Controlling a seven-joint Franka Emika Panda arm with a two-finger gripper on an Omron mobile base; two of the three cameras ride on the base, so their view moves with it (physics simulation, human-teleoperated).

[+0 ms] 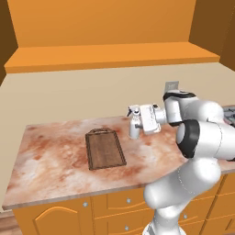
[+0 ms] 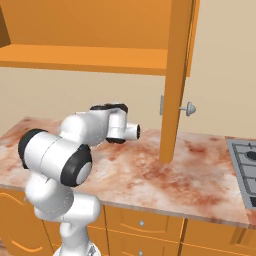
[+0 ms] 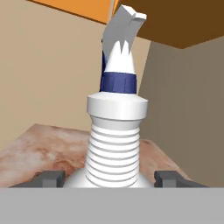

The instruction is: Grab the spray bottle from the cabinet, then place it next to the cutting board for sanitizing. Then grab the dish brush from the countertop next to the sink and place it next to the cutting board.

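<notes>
Ribbed white neck of the spray bottle (image 3: 114, 153) rises right between the two dark fingertips (image 3: 48, 178), its body bracketed by the gripper (image 3: 111, 179), whose jaws stand wide, one on each side of it; contact can't be told. From the left base view the bottle (image 1: 134, 125) stands upright on the marbled countertop (image 1: 55, 156), just right of the cutting board (image 1: 105, 148), below the orange cabinet (image 1: 105, 32).

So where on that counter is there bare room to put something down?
Bare countertop lies left of the cutting board, and in front of it toward the counter's edge. Right of the board there is bare room too, near the spray bottle with the tool around it.
</notes>
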